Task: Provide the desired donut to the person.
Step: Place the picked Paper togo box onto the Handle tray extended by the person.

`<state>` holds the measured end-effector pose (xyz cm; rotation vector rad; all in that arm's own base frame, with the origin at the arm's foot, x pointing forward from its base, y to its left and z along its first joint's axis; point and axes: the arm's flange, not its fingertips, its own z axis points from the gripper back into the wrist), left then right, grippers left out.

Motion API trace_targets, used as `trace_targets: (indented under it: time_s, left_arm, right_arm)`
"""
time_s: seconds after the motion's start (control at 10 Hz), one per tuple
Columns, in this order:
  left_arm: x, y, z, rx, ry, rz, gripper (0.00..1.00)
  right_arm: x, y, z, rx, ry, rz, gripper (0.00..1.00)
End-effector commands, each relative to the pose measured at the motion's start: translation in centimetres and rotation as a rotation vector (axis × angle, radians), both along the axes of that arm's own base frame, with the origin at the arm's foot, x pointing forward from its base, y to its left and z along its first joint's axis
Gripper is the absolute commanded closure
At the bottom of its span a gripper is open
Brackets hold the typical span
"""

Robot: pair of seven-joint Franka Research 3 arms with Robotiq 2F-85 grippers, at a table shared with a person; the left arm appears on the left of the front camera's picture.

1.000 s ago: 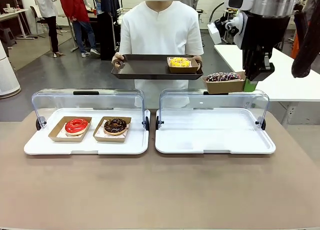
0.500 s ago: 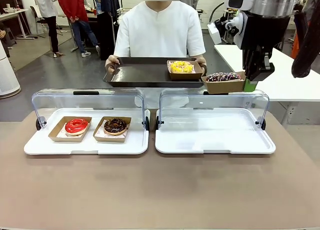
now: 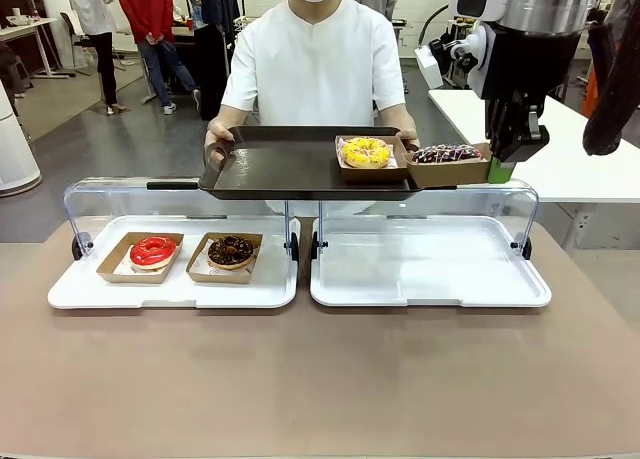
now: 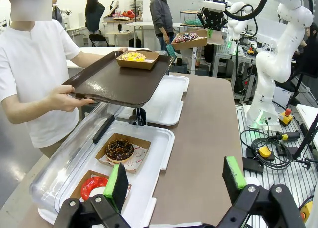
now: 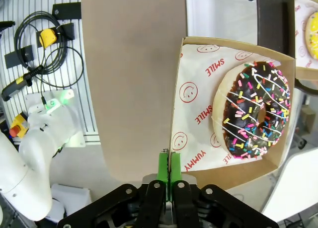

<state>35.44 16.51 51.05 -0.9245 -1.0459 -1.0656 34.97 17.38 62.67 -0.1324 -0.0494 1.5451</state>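
A chocolate donut with coloured sprinkles [image 3: 446,154] [image 5: 256,109] lies in a cardboard box [image 3: 450,171] [image 5: 198,64]. My right gripper [image 3: 500,167] [image 5: 169,168] is shut on the box's rim and holds it high above the right display case. The person [image 3: 317,59] in a white top holds a dark tray [image 3: 280,169] [image 4: 119,81] with both hands, its right edge beside the held box. A yellow donut in a box [image 3: 366,153] [image 4: 133,56] sits on that tray. My left gripper [image 4: 176,181] is open, off to the left of the left case.
The left display case [image 3: 175,289] holds a red donut [image 3: 152,250] and a chocolate donut [image 3: 231,250] in boxes. The right case [image 3: 430,269] has a bare white base. Both clear lids stand open. Other people stand far behind.
The person has brought the tray forward and lower, toward the held box. My right gripper has stayed in place with the box.
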Motion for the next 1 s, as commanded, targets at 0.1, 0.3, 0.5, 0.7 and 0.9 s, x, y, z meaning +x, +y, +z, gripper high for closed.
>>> trace_targets:
  time_s: [0.1,0.3,0.5,0.7,0.9]
  left_arm:
    - [-0.1,0.1,0.2,-0.007,-0.006,-0.003,0.00]
    - [-0.1,0.1,0.2,-0.007,-0.006,-0.003,0.00]
    - [-0.1,0.1,0.2,-0.007,-0.006,-0.003,0.00]
    - [-0.1,0.1,0.2,-0.007,-0.006,-0.003,0.00]
    - [-0.1,0.1,0.2,-0.007,-0.006,-0.003,0.00]
  right_arm:
    - [-0.4,-0.2,-0.4,-0.003,-0.004,-0.001,1.00]
    - [-0.4,-0.2,-0.4,-0.003,-0.004,-0.001,1.00]
    - [-0.4,-0.2,-0.4,-0.003,-0.004,-0.001,1.00]
    - [0.0,0.0,0.0,0.000,0.000,0.000,0.98]
    - [-1.0,1.6,2.7,0.023,-0.050,0.000,0.98]
